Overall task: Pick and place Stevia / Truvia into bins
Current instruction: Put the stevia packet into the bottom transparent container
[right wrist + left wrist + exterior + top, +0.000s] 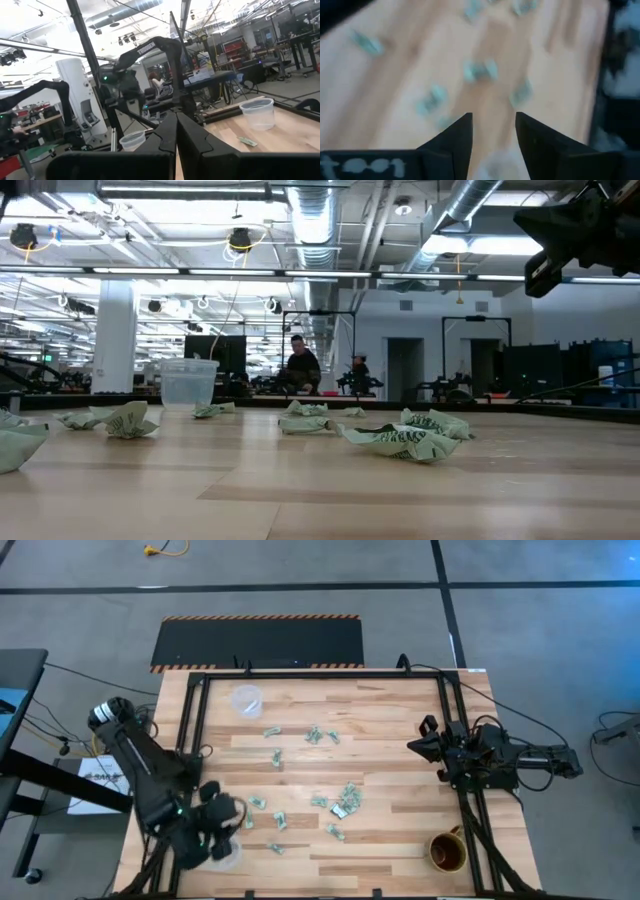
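Several pale green and white Stevia packets (345,798) (400,440) (480,70) lie flat and scattered over the middle of the wooden table. One clear cup bin (246,699) (189,383) (258,113) stands at the far left. The other bin (228,853) (132,140) stands at the near left. My left gripper (232,823) (493,117) hovers open just above the near bin's far side, with nothing seen between its fingers. My right gripper (412,746) (176,117) waits shut at the right, raised off the table.
A brown mug (447,852) stands at the near right. A black frame (320,675) runs along the table's far edge and down both sides. The packets nearest my left gripper lie a short way to its right (258,803).
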